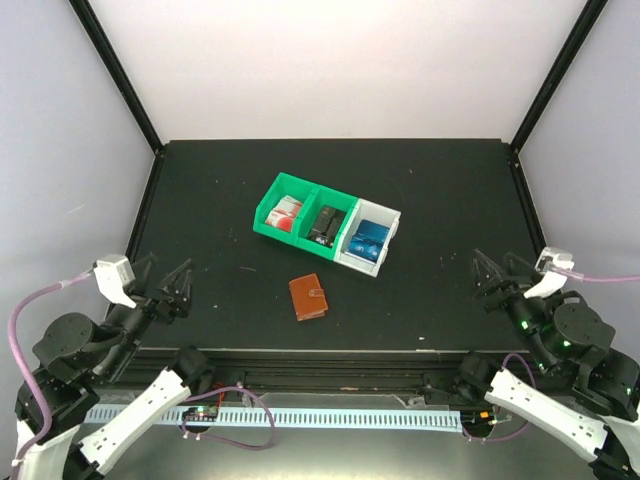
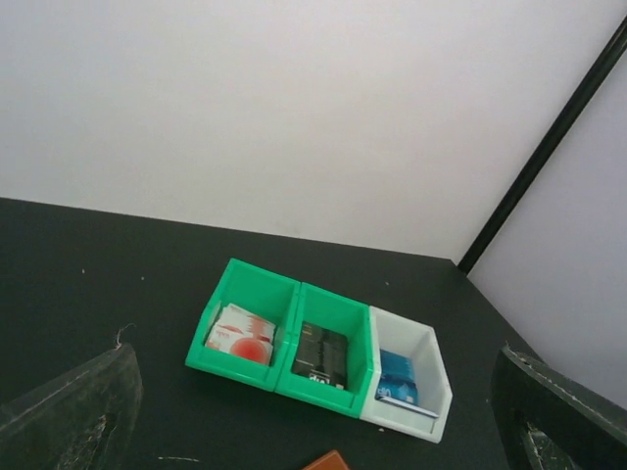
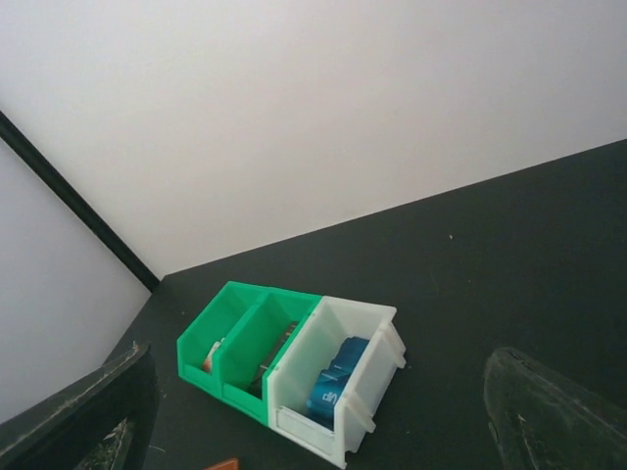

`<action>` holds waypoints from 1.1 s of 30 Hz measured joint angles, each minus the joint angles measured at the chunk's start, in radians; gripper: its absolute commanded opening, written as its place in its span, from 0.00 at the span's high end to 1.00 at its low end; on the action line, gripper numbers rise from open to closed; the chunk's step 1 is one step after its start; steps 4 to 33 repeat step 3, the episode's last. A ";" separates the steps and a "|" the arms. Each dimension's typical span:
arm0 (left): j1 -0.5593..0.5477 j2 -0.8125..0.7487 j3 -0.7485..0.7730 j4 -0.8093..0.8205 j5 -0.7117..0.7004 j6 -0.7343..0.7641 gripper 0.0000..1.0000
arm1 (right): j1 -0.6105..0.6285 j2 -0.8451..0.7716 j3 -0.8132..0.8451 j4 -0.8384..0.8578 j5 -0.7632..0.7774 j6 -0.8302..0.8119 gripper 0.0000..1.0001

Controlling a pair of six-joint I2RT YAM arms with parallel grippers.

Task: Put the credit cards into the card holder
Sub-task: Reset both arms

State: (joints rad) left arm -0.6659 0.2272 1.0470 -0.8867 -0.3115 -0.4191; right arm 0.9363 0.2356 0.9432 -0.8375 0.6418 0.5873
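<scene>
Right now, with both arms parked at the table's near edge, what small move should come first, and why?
Probably ease the left end effector toward the wallet. It lies closed, so nothing can go in yet; that end effector is open, empty and looks nearer.

In the left wrist view the bottom edge cuts the card holder (image 2: 326,461), so only one corner shows. In the right wrist view the walls of the green bins (image 3: 235,338) hide most of the red-and-white cards (image 3: 210,355) and the black cards (image 3: 279,345). The print on the blue cards (image 1: 368,240) is too small to read.
</scene>
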 measured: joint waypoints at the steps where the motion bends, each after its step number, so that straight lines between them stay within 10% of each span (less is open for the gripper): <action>1: 0.000 0.000 0.006 -0.005 -0.003 0.009 0.01 | 0.000 0.000 0.005 -0.011 0.005 -0.002 0.08; 33: 0.000 0.000 0.013 -0.012 -0.010 0.021 0.01 | 0.000 0.000 0.006 -0.021 0.008 -0.003 0.08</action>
